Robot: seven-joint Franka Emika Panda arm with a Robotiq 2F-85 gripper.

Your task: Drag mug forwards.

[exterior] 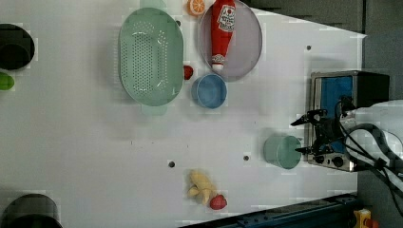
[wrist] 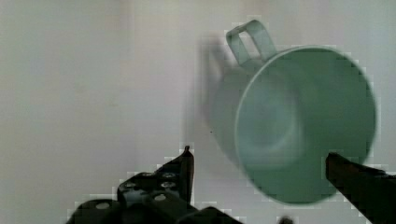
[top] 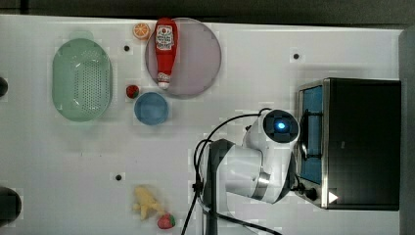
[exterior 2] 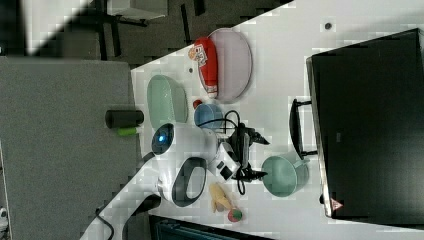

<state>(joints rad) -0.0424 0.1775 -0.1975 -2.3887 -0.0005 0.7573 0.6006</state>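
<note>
Black fingers [wrist: 187, 161] of the end effector [wrist: 259, 163] frame the wrist view, spread wide and empty, with the mug [wrist: 299, 121] just beyond them, its rim between the two tips. In the left view the mug [exterior: 283, 151] stands on the white tabletop [exterior: 95, 142], just beside the toaster oven [exterior: 349, 118] and well apart from the blue bowl [exterior: 209, 90] and the colander [exterior: 150, 56].

To do the step well, I would lower the open fingers so one drops inside the rim and the other outside the wall, close gently, then pull while keeping the base flat on the tabletop so it slides rather than tips.

The ketchup bottle [exterior: 222, 33] carries a label, its writing too small to read.
</note>
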